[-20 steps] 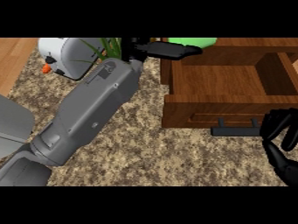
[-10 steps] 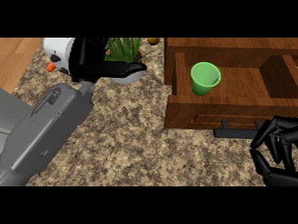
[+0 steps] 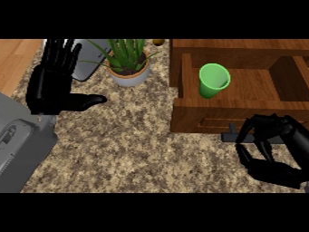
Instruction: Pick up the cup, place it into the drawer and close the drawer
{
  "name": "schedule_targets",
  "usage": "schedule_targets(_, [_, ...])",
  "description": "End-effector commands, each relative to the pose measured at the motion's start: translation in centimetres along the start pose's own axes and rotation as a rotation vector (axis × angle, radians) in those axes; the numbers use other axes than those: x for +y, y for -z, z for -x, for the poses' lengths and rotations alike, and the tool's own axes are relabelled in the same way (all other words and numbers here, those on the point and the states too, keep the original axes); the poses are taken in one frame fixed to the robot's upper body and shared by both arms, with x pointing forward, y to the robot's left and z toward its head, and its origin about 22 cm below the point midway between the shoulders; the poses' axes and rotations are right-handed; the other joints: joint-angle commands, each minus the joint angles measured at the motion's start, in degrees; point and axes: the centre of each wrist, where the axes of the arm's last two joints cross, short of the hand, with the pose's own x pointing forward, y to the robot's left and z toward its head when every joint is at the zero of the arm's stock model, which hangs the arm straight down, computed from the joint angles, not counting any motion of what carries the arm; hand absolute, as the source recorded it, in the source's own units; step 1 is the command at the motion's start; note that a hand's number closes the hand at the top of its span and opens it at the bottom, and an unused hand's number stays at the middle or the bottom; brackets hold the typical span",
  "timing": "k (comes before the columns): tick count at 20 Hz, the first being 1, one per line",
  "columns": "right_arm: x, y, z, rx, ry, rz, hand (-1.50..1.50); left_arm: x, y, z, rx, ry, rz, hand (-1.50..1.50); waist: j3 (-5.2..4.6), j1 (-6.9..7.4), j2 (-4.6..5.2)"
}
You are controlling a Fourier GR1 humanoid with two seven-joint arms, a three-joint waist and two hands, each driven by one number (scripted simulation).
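My right hand [image 3: 277,152], fingers curled and empty, sits at the drawer [image 3: 247,111] front; cup [image 3: 214,80] inside. Push squarely, evenly.

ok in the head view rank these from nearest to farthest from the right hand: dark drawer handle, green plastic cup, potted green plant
From the right hand:
1. Dark drawer handle, at its fingertips on the drawer front.
2. Green plastic cup, inside the open wooden drawer.
3. Potted green plant, left of the drawer.
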Motion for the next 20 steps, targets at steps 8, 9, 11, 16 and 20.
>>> schedule_targets(8, [6.0,2.4,4.5,0.048,-0.323,-0.134,1.5,6.9,-6.4,-0.8,0.036,0.004,-0.022,-1.5,0.02,-0.8,0.13])
schedule_targets(9, [7.3,2.5,6.0,0.054,-0.321,-0.145,1.5,8.0,-7.9,0.3,0.012,0.012,-0.025,-1.5,0.02,-0.54,0.23])
schedule_targets(11, [6.3,5.1,7.9,0.091,-0.329,-0.139,-1.5,8.4,-6.4,-0.5,0.014,-0.006,-0.021,-1.5,0.02,-0.64,0.37])
schedule_targets(16, [8.0,6.3,11.3,0.134,-0.406,-0.197,-1.5,10.1,-7.5,-0.4,-0.003,0.005,-0.028,-1.5,0.04,-0.58,0.46])
schedule_targets(20, [8.9,8.0,11.7,0.155,-0.4,-0.212,-1.5,11.6,-6.7,-1.9,0.008,-0.01,-0.034,-1.5,0.02,-1.23,0.26])
